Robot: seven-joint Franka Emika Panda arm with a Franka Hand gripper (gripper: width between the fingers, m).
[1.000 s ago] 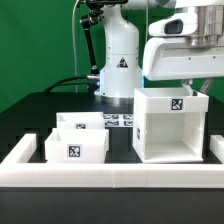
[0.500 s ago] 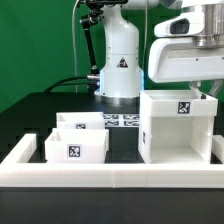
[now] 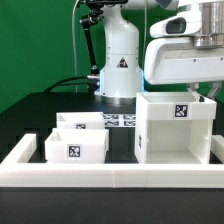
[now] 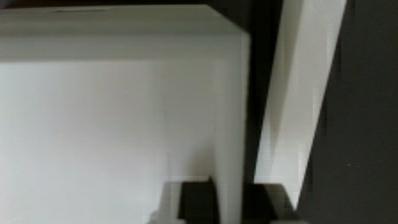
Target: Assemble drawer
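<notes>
The drawer's large white cube-like housing (image 3: pixel 176 128) stands at the exterior view's right, its open side facing front and a black-and-white tag on its upper front. Two small white trays (image 3: pixel 76 148) (image 3: pixel 80 123) sit one behind the other at the left, the front one showing a tag. My gripper (image 3: pixel 206 93) comes down on the housing's top right wall. In the wrist view my gripper (image 4: pixel 233 205) has a dark finger (image 4: pixel 199 205) on each side of the thin white housing wall (image 4: pixel 230 120), shut on it.
A long low white border wall (image 3: pixel 110 176) runs along the front and turns up both sides. The marker board (image 3: pixel 121 120) lies behind the trays. The arm's white base (image 3: pixel 119 62) stands at the back, before a green backdrop.
The housing has shifted a little toward the exterior view's right with my gripper on its wall. The trays have not moved.
</notes>
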